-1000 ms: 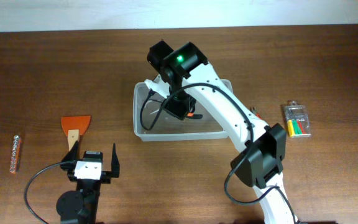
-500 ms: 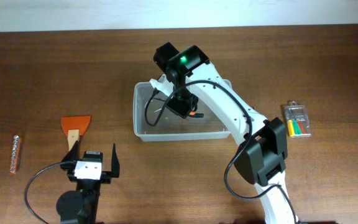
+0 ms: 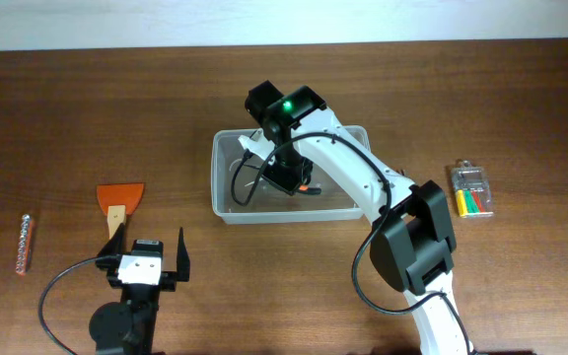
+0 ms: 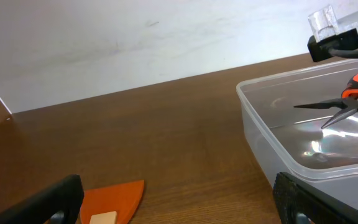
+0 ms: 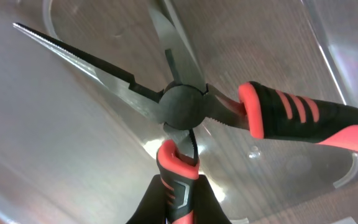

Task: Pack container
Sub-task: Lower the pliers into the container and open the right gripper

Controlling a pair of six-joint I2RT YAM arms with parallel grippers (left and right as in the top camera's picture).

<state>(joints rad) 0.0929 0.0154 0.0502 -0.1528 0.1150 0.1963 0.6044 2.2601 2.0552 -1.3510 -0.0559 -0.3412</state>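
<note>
Clear plastic, the container (image 3: 230, 202) is sitting mid-counter (image 3: 87, 118). The right jaws are clamping shut on one red-and-black handle of the long-nose pliers (image 5: 182, 106), holding them low inside it. I'd judge the placing step is under way. Next, those jaws should be opening to release the pliers. The left jaws are standing wide open, holding nothing, near the orange scraper (image 3: 120, 200).

Robotics lab bench: a white right arm (image 3: 358, 177) and black left arm (image 3: 126, 316), cables trailing, stand at a dark wood surface (image 3: 87, 108) before a plain white wall (image 4: 104, 37), an orange scraper (image 3: 120, 200), bit case (image 3: 470, 189) and clear container (image 3: 221, 182) laid out.
</note>
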